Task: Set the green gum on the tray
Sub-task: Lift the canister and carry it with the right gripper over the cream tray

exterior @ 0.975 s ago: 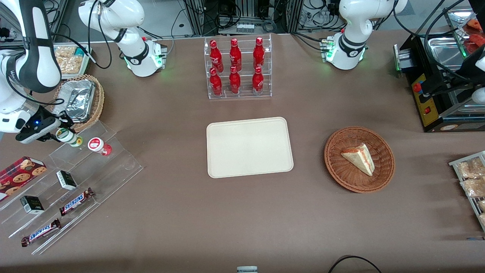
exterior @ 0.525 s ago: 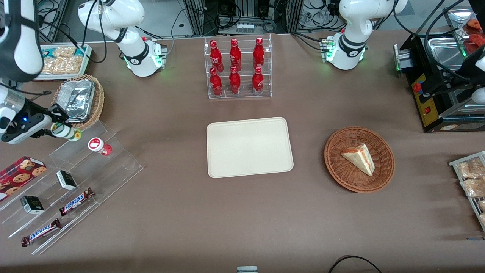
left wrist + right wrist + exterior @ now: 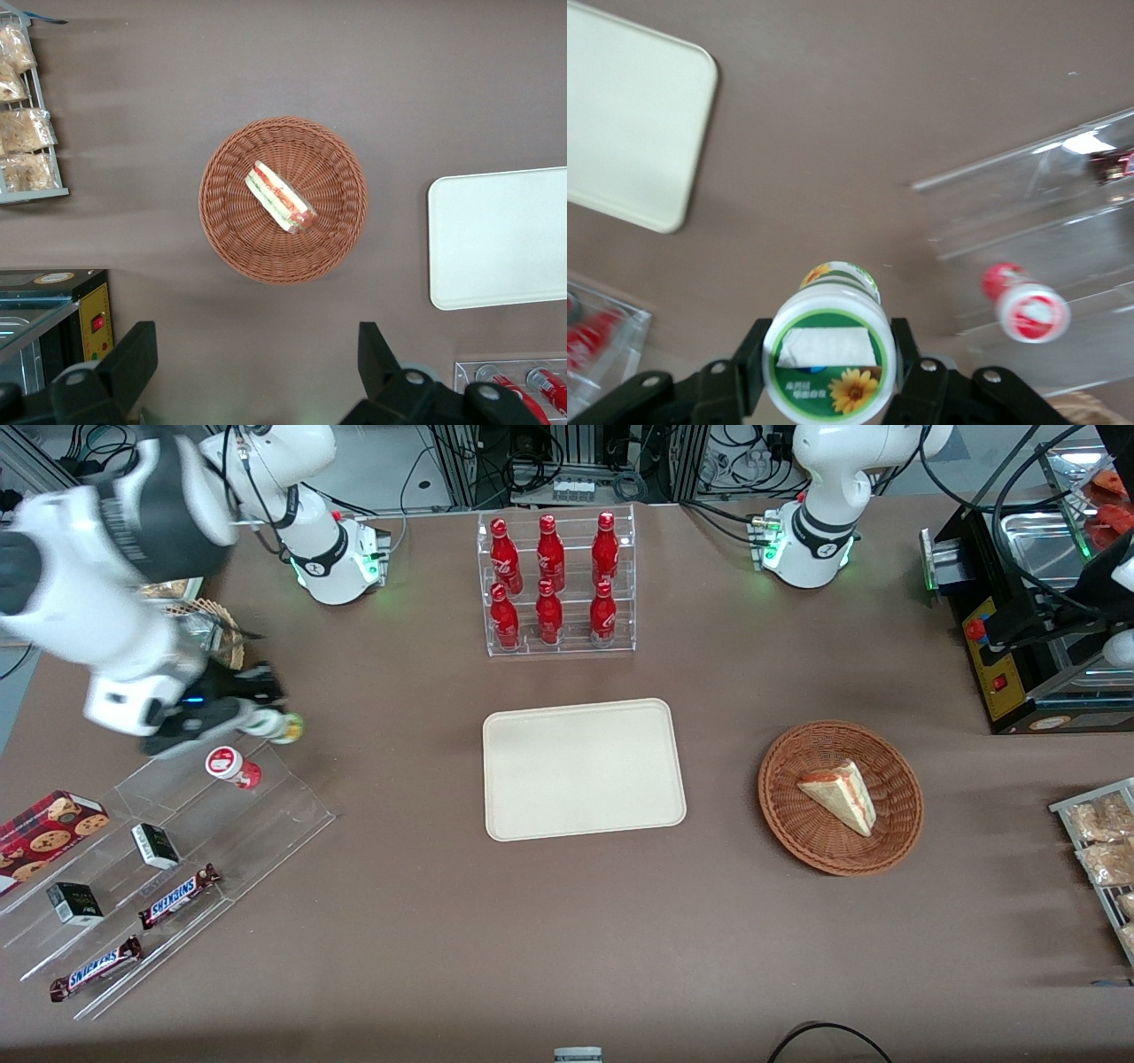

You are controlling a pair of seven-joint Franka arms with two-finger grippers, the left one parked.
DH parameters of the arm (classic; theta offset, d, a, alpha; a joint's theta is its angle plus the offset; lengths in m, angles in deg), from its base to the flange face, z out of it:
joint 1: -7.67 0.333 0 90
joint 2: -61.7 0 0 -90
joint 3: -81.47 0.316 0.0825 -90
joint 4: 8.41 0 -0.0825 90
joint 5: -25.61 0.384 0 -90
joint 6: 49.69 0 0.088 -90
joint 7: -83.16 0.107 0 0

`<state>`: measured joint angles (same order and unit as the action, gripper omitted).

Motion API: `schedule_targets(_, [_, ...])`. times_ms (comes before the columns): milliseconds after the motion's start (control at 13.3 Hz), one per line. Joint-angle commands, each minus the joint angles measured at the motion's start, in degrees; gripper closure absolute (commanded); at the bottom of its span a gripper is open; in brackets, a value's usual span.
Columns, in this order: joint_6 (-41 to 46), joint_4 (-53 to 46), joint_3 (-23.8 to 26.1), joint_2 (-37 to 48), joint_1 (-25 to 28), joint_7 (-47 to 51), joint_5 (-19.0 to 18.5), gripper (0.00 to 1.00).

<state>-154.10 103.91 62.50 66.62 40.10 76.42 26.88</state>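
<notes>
Right now your right arm's hand (image 3: 270,722) is clenching the small white cylindrical bottle of green gum (image 3: 830,351), its two black fingers (image 3: 911,367) pressing the sides just under the green-rimmed lid. The lid is showing a white patch and a yellow sunflower; the small writing there cannot be read. You are holding the bottle in the air above the brown counter (image 3: 567,921), beside the top step of the clear acrylic stepped stand (image 3: 168,850) and well apart from the large flat cream-beige tray (image 3: 583,769), which is lying nearer the counter's middle.

On that stand you are looking at one white-lidded red bottle (image 3: 232,766), two bars in brown wrappers reading SNICKERS (image 3: 177,895), and two small dark boxes (image 3: 155,845). A red cookie box (image 3: 44,828) is sitting beside the stand. Six red bottles (image 3: 549,580) are standing in a clear rack farther from the front camera than the tray. One round wicker basket (image 3: 895,779) is holding a single wedge sandwich (image 3: 840,794) toward the parked arm's end.
</notes>
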Motion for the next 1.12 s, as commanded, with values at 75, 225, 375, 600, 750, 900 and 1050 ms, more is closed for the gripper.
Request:
schedule_targets(75, [0.8, -10.6, -0.7, -10.3, 11.6, 20.1, 1.0, 1.00])
schedule_targets(225, [-0.8, -15.3, -0.8, -16.7, 16.1, 29.0, 4.4, 1.00])
schedule_targets(375, [-5.2, -18.3, -0.7, -22.5, 20.1, 37.3, 5.7, 1.00])
schedule_targets(600, [-12.8, -23.0, -0.7, -32.4, 24.4, 45.1, 10.1, 1.00])
schedule_targets(750, [-18.3, -26.0, -0.7, -38.5, 26.1, 49.6, 13.5, 1.00])
schedule_targets(900, [-22.1, -26.5, -0.7, -42.2, 27.8, 51.7, 13.5, 1.00])
schedule_targets(1050, [-25.6, -26.5, -0.7, -44.7, 29.3, 52.4, 13.7, 1.00])
